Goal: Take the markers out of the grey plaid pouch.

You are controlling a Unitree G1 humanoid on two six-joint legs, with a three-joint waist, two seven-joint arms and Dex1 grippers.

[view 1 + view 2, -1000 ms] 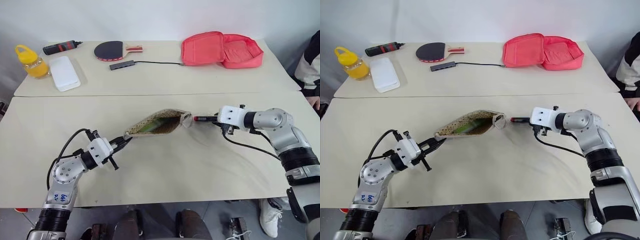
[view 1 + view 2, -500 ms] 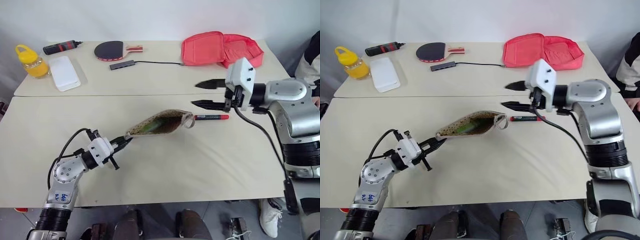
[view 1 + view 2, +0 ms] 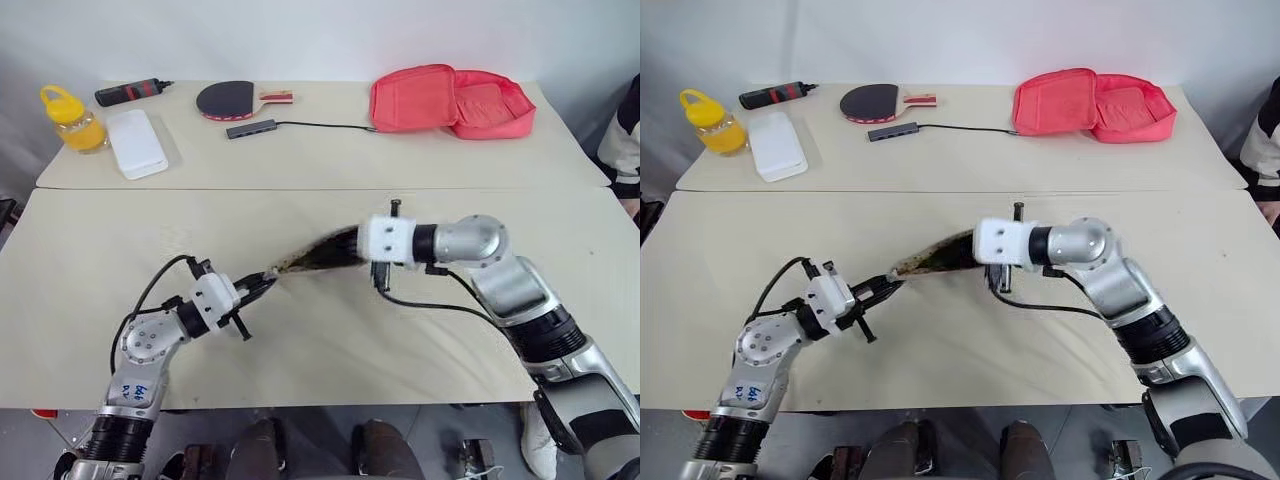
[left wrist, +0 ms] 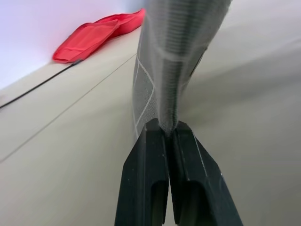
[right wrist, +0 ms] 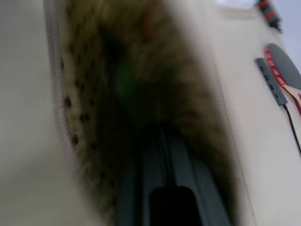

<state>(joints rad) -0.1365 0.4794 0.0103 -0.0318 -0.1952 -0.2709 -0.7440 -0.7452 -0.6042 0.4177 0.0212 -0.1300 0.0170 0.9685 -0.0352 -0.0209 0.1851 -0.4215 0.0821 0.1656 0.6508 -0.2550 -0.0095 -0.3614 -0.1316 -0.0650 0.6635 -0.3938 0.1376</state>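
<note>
Grey plaid pouch [image 3: 318, 252] mid tabletop [image 3: 420, 330], left gripper [image 3: 262, 287] fingers pinched on its near-left corner. Right gripper [image 3: 962, 250] fingers closed together inside the pouch mouth; grip on anything unclear. Green glimpse inside in right wrist view, so probably one marker left to pull.

Lying along the far table: a yellow jug [image 3: 74, 118], white box [image 3: 141, 143], paddle [image 3: 232, 99], what looks like a corded hub [image 3: 252, 129], and an open pink-red case [image 3: 452, 101].

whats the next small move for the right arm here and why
Probably open the right gripper inside the pouch. Its fingers sit shut deep inside the brown lining, where a blur of green shows, and the left gripper pinches the pouch's far end, so the right fingers must open to get around a marker.
</note>
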